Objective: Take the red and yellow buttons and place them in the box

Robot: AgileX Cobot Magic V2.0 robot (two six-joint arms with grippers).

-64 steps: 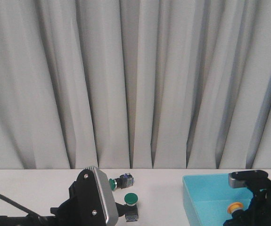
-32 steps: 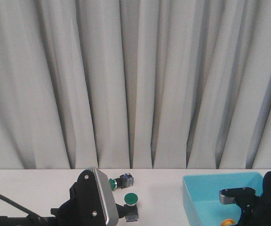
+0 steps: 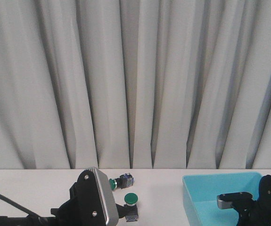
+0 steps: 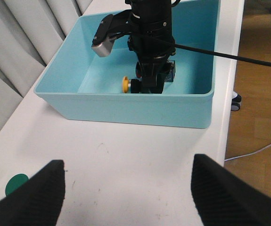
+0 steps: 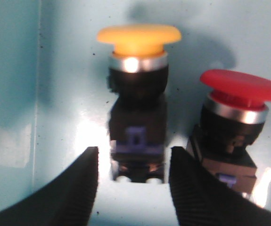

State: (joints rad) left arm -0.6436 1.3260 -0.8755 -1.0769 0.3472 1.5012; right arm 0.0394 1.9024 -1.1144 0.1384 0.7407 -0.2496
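The yellow button (image 5: 138,70) lies on the floor of the light blue box (image 5: 12,70), with the red button (image 5: 239,108) next to it. My right gripper (image 5: 134,174) is down inside the box, open, its fingers on either side of the yellow button's dark base with a gap on each side. In the left wrist view the right gripper (image 4: 149,87) stands in the box (image 4: 126,106) over the yellow button (image 4: 125,84). My left gripper (image 4: 128,188) is open and empty above the white table. In the front view the box (image 3: 206,188) is at the right.
Two green-capped buttons (image 3: 131,198) (image 3: 112,183) sit on the table between the left arm (image 3: 95,200) and the box. One green cap (image 4: 16,184) shows beside the left fingers. The table's edge (image 4: 234,70) runs close beside the box, with floor beyond.
My right gripper has gone down into the box with the yellow button. The yellow cap has dropped out of the front view. The left arm has not moved.
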